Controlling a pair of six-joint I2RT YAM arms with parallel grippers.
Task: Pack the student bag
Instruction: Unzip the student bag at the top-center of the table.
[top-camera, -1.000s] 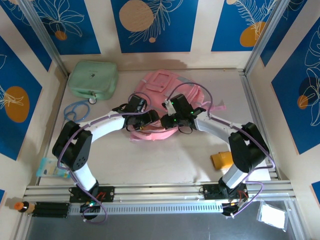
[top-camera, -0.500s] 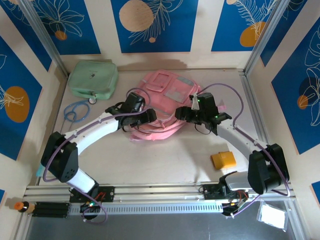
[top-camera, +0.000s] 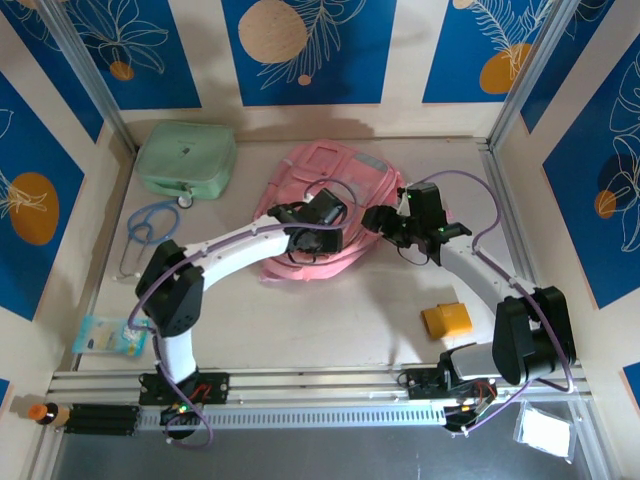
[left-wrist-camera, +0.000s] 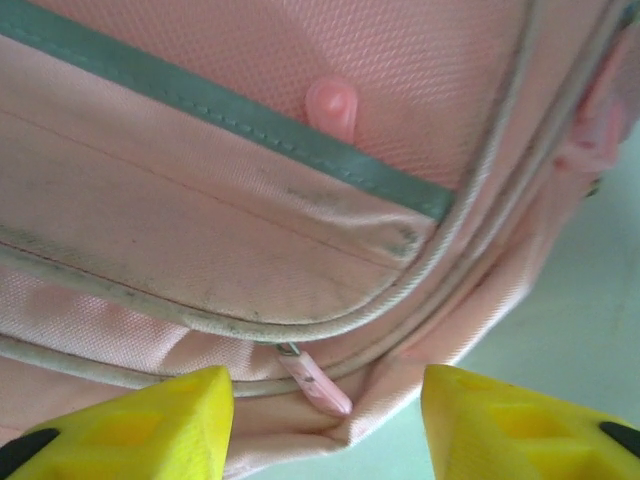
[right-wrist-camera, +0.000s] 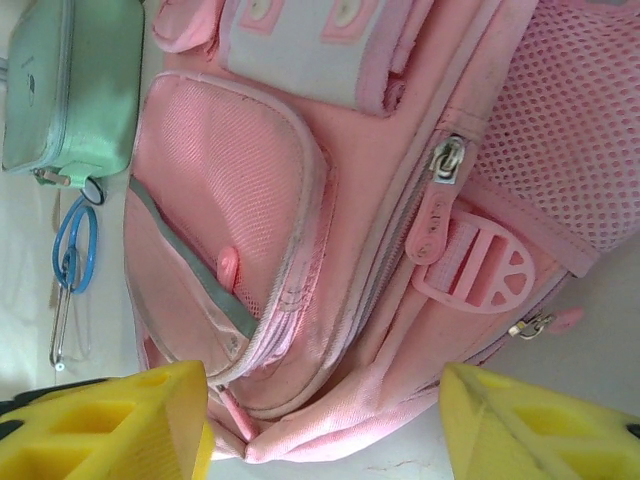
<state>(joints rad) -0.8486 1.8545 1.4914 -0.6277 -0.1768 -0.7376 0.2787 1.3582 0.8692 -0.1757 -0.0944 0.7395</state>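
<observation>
Packing looked barely begun: the student bag (top-camera: 335, 165) lay zipped on the table (top-camera: 330, 320), the left pincer (left-wrist-camera: 325, 410) open astride a zip pull (left-wrist-camera: 315, 383), the right pincer (right-wrist-camera: 325, 420) wide and empty, the mint-green case (top-camera: 187, 158) and orange block (top-camera: 447, 320) unpacked.

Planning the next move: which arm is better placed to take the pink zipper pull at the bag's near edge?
Left. The zipper pull lies between the open fingers of the left gripper, close up; the right gripper stands farther back from the student bag.
</observation>
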